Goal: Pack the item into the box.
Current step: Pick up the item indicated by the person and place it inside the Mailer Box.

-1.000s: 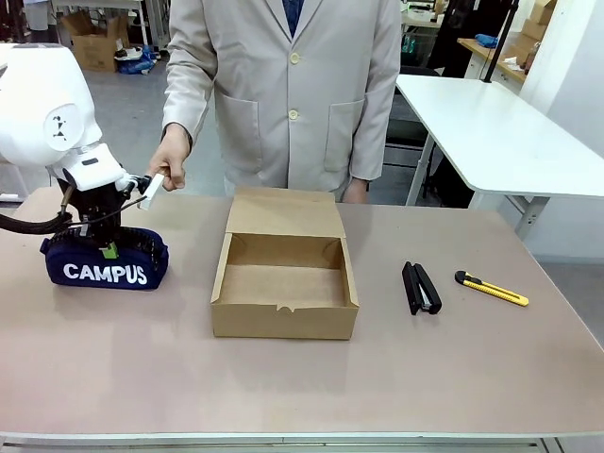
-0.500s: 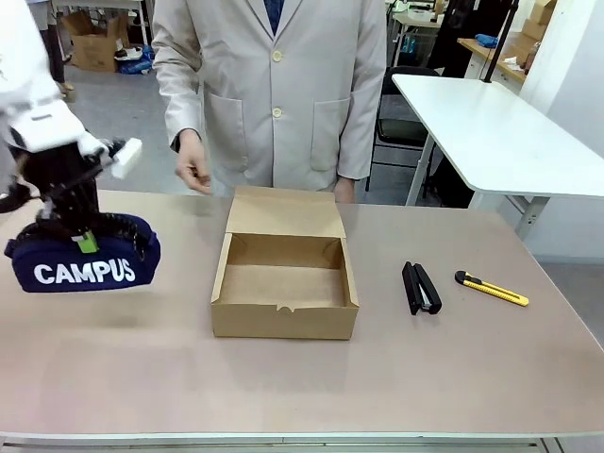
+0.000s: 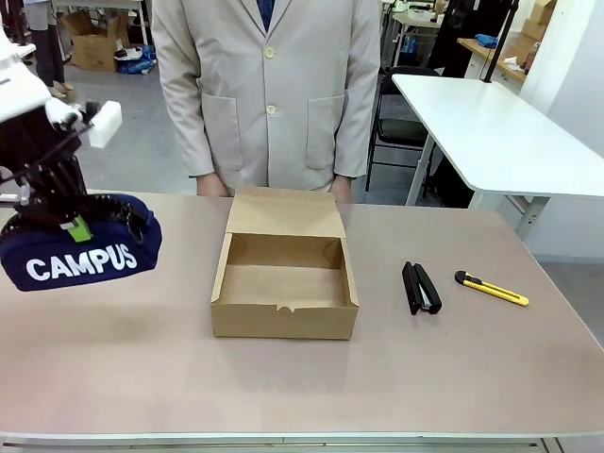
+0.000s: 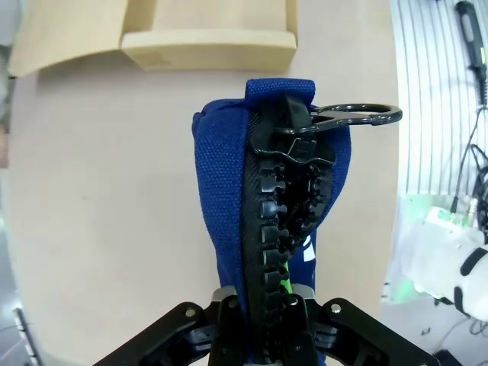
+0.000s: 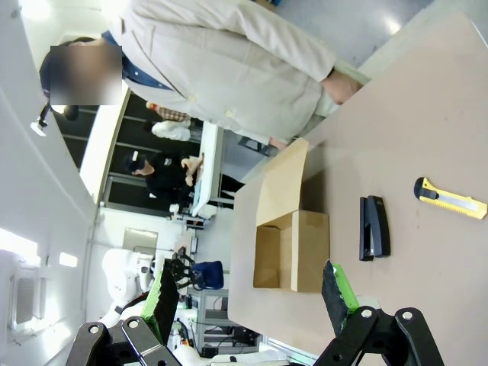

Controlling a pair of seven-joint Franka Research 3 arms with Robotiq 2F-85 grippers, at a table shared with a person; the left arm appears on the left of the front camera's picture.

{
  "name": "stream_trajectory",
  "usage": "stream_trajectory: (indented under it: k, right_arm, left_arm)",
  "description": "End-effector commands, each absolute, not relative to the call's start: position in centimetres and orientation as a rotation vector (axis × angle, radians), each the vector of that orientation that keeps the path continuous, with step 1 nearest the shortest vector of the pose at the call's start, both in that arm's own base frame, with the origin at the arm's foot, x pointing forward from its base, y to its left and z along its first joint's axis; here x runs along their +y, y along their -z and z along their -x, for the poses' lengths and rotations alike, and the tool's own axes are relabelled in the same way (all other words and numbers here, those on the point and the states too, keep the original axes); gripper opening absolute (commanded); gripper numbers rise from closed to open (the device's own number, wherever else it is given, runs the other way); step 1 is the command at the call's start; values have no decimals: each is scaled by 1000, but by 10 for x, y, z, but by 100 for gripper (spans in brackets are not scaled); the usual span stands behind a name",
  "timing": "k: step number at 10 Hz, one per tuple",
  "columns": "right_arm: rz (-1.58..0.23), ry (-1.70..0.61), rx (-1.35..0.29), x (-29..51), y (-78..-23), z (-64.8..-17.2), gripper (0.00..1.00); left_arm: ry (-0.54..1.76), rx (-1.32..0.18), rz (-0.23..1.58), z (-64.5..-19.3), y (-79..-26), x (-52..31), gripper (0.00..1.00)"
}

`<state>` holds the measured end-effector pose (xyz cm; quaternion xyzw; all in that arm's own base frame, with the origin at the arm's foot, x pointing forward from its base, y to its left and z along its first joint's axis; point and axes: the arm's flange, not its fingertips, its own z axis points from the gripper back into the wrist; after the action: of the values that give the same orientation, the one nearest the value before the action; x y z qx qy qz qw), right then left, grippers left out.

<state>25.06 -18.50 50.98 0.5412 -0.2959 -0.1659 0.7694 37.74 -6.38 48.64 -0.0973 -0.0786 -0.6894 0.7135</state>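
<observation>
The item, a navy-blue zip pouch (image 3: 80, 255) with white "CAMPUS" lettering, hangs above the table's left end. My left gripper (image 3: 71, 225) is shut on its top along the zip. In the left wrist view the pouch (image 4: 225, 198) runs up from my left gripper (image 4: 267, 309), its black zip and ring pull facing the camera. The box (image 3: 283, 283) stands open at the table's middle, lid flap raised at the back, to the right of the pouch. Beyond the pouch's far end in the wrist view lies the box (image 4: 210, 46). My right gripper (image 5: 248, 288) is open, with nothing between its fingers.
A black stapler (image 3: 421, 288) and a yellow utility knife (image 3: 491, 288) lie right of the box. A person in a beige coat (image 3: 269, 94) stands at the far edge behind the box, arms down. Bare tabletop (image 3: 142, 377) lies in front of the box.
My left gripper has lifted the pouch off the table and carried it up and to the left. The person's hand has drawn back from my gripper to their side.
</observation>
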Motion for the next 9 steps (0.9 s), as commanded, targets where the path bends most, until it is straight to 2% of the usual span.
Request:
stream_trajectory:
  k: [1, 2, 3, 4, 6, 9]
  right_arm:
    - [-1185, 338, -671, -186, -512, -253, 100]
    - [-1185, 338, -671, -186, -512, -253, 100]
    - [-1185, 338, -671, -186, -512, -253, 100]
    - [-1185, 338, -671, -186, -512, -253, 100]
    - [-1185, 338, -671, -186, -512, -253, 100]
    - [-1185, 338, -671, -186, -512, -253, 100]
  left_arm:
    - [1546, -149, 212, -389, -481, -62, 1]
    - [1546, -149, 212, -389, -481, -62, 1]
    - [1531, -147, 220, -384, -475, -65, 12]
    - [1586, -131, 179, -370, -494, -103, 12]
    - [1626, -193, 69, -372, -541, -196, 12]
    - [1622, -112, -62, -397, -548, -315, 12]
